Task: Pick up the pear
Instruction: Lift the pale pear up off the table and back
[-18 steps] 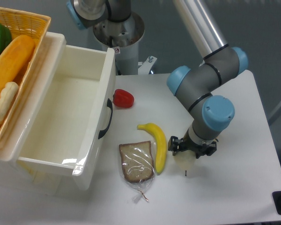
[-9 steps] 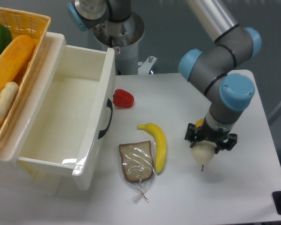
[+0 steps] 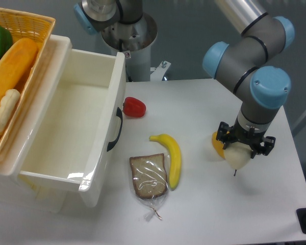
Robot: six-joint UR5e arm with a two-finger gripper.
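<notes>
While pinched in the claw (image 3: 244, 145), the pear (image 3: 237, 157) (pale cream, smooth, rounded), thin dark stem downward.

Over the last 1 s the two-finger gripper (image 3: 240, 146) carried the pale cream-white pear (image 3: 237, 157) rightward, away from the long yellow banana (image 3: 171, 156). Moving off, it uncovered a yellow rounded item (image 3: 217, 144) beside the pear.

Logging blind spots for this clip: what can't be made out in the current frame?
- Gripper: its fingers hide the top of the pear.
- Yellow thing: mostly hidden behind gripper and pear.
- Basket: cut off by the left edge.
</notes>
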